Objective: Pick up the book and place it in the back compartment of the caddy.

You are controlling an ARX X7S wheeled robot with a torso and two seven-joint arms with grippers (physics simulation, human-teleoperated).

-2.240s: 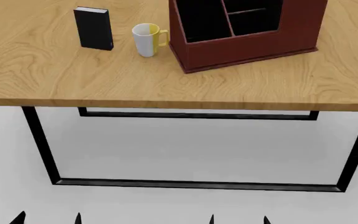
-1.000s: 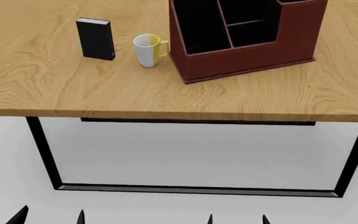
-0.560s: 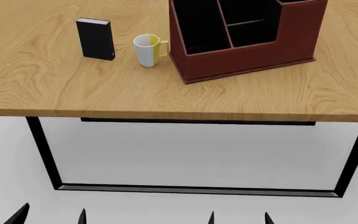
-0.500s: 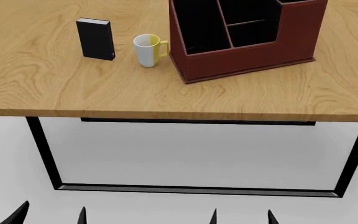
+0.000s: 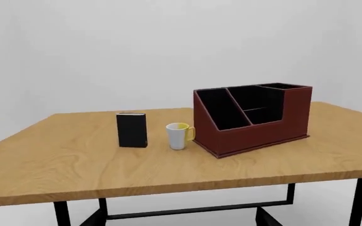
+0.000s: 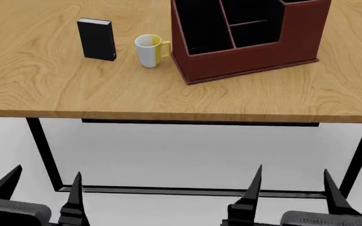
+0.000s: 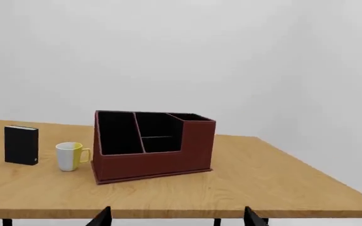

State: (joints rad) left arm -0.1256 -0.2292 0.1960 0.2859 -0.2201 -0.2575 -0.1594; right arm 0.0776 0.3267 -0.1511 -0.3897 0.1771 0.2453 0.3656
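The black book (image 6: 96, 39) stands upright at the table's far left, also seen in the left wrist view (image 5: 132, 130) and the right wrist view (image 7: 21, 145). The dark red caddy (image 6: 250, 59) stands at the far right. Its back compartment (image 6: 254, 34) is the black cell behind the inner divider. My left gripper (image 6: 43, 181) and right gripper (image 6: 292, 179) hang open and hold nothing. Both are below and in front of the table's near edge, far from the book. Only fingertips (image 5: 90, 220) (image 7: 102, 217) show in the wrist views.
A white-and-yellow mug (image 6: 148, 51) stands between the book and the caddy, close to the caddy's left wall. The wooden table (image 6: 168, 99) has black metal legs, and its near edge lies between my grippers and the objects.
Both grippers have risen into the head view, so their fingers now show much taller. Book, mug and caddy have not moved.
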